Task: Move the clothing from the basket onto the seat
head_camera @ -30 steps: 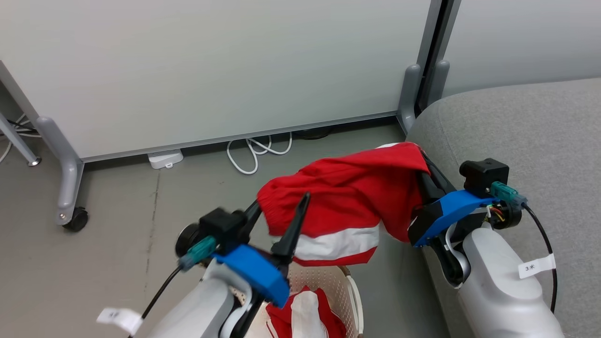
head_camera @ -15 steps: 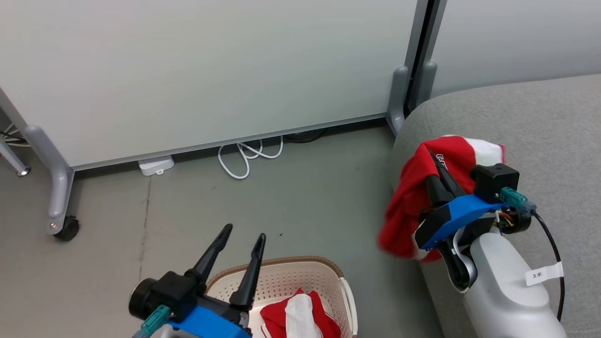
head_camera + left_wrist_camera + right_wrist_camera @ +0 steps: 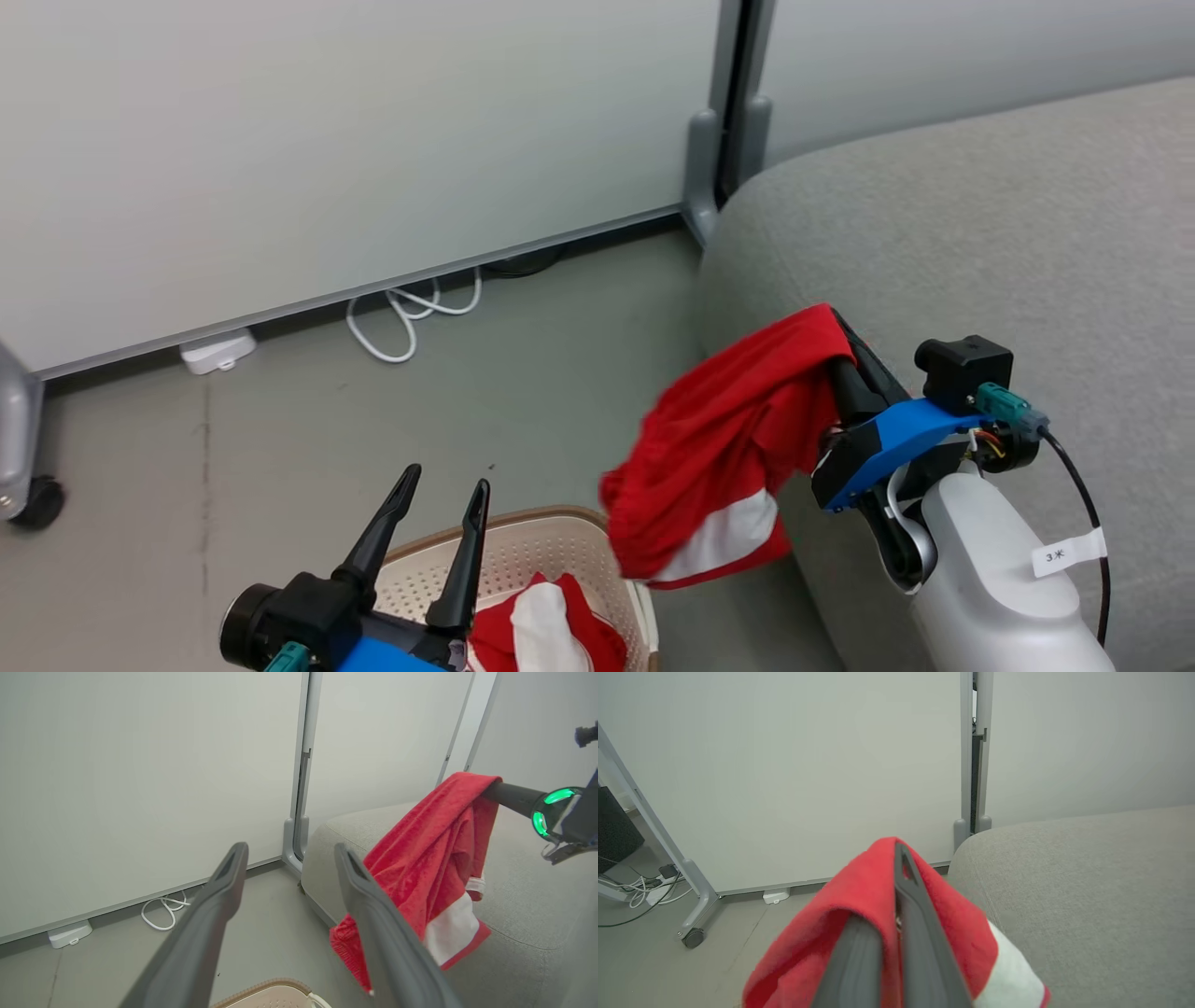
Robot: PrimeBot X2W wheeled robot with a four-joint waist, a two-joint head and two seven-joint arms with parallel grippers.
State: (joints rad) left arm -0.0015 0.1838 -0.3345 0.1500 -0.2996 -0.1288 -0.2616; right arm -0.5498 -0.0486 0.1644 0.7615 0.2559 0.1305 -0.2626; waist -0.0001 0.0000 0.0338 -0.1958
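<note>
The red garment, bunched at the right gripper half a second ago, now hangs loose beside the seat.

I see one red garment with a white stripe. It hangs bunched up in the air, just by the left edge of the big grey seat. The other red and white garment lies crumpled inside the cream basket, by its right wall. The basket stands upright near the seat.
</note>
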